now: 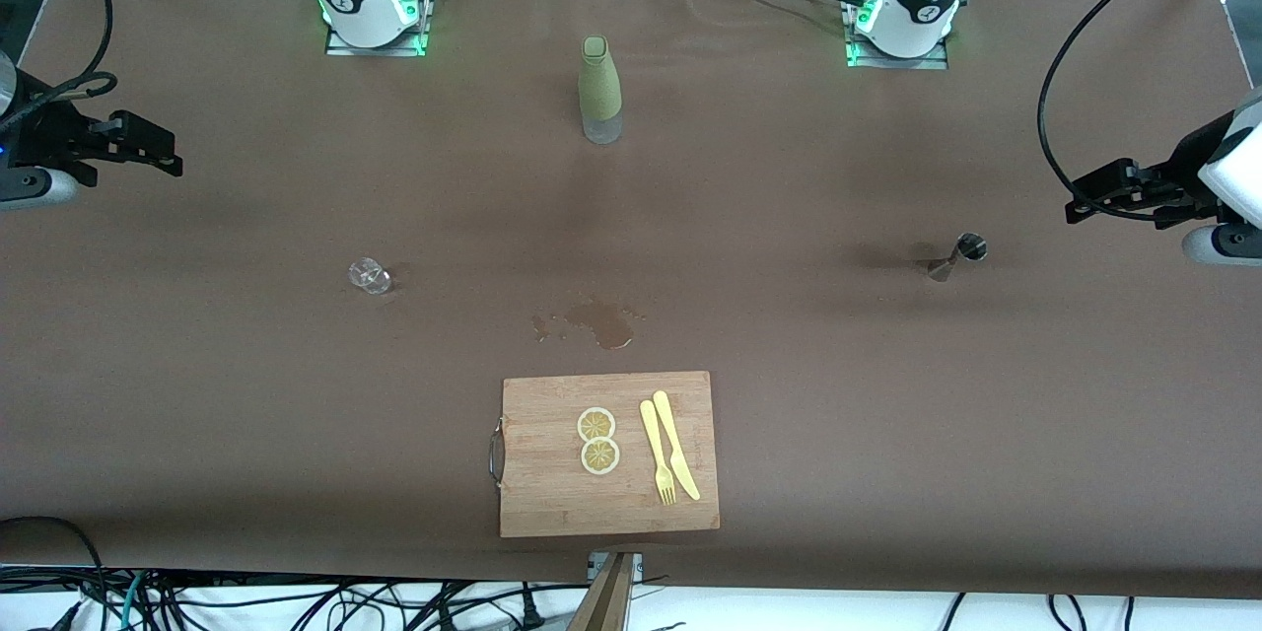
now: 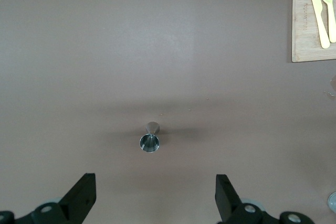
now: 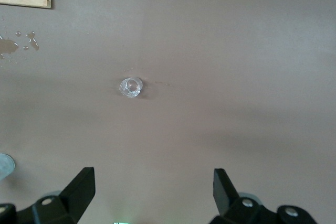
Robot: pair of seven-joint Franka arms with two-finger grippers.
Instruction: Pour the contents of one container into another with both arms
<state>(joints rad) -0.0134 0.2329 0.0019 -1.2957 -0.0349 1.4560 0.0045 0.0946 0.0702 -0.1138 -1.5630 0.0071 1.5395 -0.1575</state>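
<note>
A tiny clear glass cup [image 1: 370, 276] [image 3: 130, 87] stands upright on the brown table toward the right arm's end. A small silver jigger [image 1: 958, 256] [image 2: 150, 139] stands toward the left arm's end. My right gripper [image 1: 158, 150] [image 3: 153, 190] hangs open and empty above the table's edge at its own end, well apart from the cup. My left gripper [image 1: 1085, 202] [image 2: 156, 195] hangs open and empty at the other end, a short way from the jigger.
A tall olive-green bottle [image 1: 599, 91] stands between the two bases. A wet spill [image 1: 599, 323] lies mid-table. Nearer the camera is a wooden cutting board [image 1: 552, 493] with two lemon slices [image 1: 597, 440], a yellow fork [image 1: 657, 454] and a knife [image 1: 676, 446].
</note>
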